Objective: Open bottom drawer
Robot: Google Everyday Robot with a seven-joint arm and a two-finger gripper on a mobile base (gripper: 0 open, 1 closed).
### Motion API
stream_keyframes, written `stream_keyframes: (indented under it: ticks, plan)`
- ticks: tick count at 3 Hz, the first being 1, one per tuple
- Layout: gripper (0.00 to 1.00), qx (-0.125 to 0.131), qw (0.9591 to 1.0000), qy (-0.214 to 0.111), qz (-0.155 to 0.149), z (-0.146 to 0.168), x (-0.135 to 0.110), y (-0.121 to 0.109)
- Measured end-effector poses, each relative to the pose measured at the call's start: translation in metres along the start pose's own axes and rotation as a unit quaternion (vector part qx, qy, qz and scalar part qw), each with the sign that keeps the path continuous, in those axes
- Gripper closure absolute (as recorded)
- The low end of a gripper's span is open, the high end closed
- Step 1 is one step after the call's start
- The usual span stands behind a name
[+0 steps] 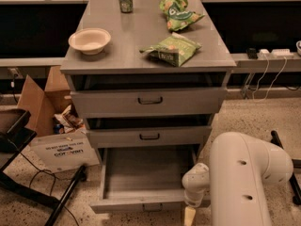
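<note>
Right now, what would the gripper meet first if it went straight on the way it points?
The gripper points down at the right end of the front panel of the bottom drawer. Straight on, it would probably meet the floor; depth is unclear, so it might clip the panel instead.

White side of cardboard box seemingly reading "corovan", smaller print illegible, hand [190, 215] by bottom drawer [146, 175] front

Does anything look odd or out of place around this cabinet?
Nothing damaged or spilled. The bottom drawer stands pulled out, the gripper by its front right corner. A cardboard box leans open on the floor at left.
</note>
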State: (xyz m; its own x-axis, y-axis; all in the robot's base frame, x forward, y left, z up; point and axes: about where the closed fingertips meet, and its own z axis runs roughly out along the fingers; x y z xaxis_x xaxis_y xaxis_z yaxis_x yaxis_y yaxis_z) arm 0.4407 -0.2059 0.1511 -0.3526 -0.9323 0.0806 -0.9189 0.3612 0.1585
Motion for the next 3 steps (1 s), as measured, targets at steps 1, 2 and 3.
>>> stream_keyframes:
  ticks: [1, 2, 3]
  plan:
    - [0.00, 0.000, 1.0000, -0.001, -0.002, 0.001, 0.004, 0.008]
    - [0.18, 0.020, 0.9997, -0.003, -0.015, -0.019, 0.006, 0.021]
    - [0.49, 0.000, 0.9987, 0.041, 0.030, -0.031, 0.075, 0.091]
